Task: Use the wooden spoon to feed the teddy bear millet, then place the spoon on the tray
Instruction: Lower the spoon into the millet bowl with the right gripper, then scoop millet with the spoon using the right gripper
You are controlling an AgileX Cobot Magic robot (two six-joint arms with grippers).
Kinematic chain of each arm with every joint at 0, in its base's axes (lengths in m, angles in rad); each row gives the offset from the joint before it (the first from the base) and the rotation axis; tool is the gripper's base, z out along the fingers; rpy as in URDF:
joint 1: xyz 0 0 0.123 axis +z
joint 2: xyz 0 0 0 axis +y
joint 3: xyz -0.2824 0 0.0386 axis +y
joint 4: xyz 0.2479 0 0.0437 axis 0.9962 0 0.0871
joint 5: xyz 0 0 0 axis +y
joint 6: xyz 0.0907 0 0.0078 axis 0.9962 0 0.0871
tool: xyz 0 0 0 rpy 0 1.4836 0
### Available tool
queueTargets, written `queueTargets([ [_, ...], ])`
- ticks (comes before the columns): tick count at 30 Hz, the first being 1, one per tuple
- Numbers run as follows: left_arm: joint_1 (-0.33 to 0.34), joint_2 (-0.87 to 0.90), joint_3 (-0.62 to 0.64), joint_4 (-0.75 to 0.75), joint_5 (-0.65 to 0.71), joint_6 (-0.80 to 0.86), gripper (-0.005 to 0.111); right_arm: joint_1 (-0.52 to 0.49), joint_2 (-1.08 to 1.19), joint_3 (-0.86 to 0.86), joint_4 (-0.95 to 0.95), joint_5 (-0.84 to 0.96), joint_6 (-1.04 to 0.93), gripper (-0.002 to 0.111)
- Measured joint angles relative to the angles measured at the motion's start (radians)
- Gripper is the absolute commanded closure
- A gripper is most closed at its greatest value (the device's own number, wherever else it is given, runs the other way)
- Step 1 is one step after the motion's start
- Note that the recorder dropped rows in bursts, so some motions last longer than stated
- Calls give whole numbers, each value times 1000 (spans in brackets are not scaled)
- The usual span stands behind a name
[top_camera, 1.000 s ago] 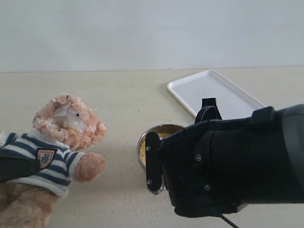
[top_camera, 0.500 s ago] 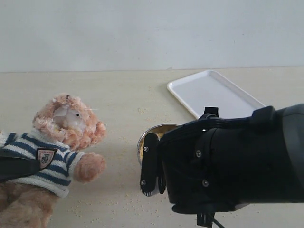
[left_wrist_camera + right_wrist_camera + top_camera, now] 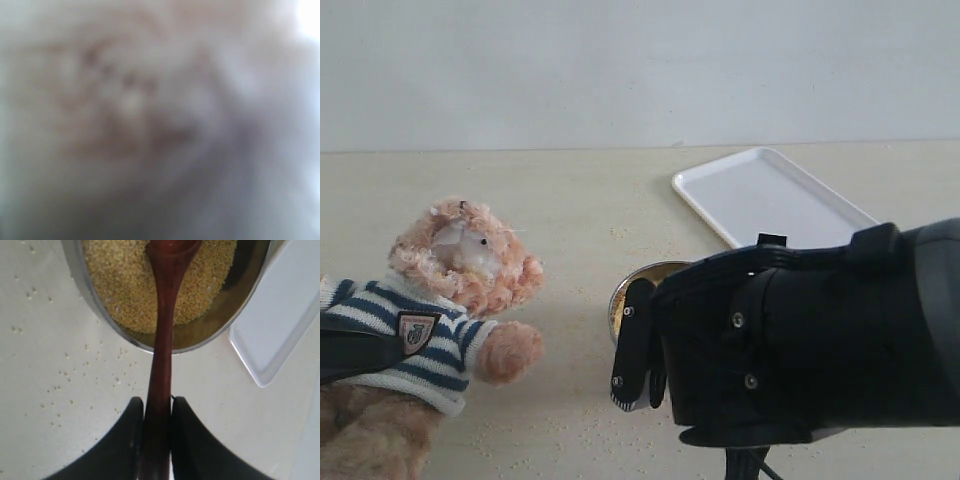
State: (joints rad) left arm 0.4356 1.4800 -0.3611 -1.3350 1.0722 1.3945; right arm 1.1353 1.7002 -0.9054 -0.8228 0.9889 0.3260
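Observation:
The teddy bear (image 3: 465, 255) leans at the left in its striped sweater, face turned up. My left gripper (image 3: 355, 352) lies as a black bar pressed into the sweater, clamped on the bear's body; the left wrist view shows only blurred pinkish fur. My right gripper (image 3: 157, 410) is shut on the handle of the wooden spoon (image 3: 162, 340). The spoon's oval end reaches over the millet (image 3: 125, 280) in the steel bowl (image 3: 212, 325). In the exterior view my right arm hides the spoon and most of the bowl (image 3: 625, 290). The white tray (image 3: 770, 195) lies behind the bowl, to the right.
Spilled grains (image 3: 65, 375) dot the beige tabletop around the bowl and in front of the bear (image 3: 550, 425). The tray's corner (image 3: 280, 325) sits close beside the bowl. My bulky right arm (image 3: 810, 340) fills the lower right. A pale wall backs the table.
My right arm has tipped lower over the bowl, and its visible finger has swung slightly toward the front left. The bear and the left gripper have stayed still.

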Motion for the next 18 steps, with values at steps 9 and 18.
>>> queueTargets([
  [9, 0, 0, 0, 0, 0, 0, 102, -81, -17, -54, 123, -24, 3, 108],
  [18, 0, 0, 0, 0, 0, 0, 102, -131, -76, -70, 189, -36, -3, 108],
])
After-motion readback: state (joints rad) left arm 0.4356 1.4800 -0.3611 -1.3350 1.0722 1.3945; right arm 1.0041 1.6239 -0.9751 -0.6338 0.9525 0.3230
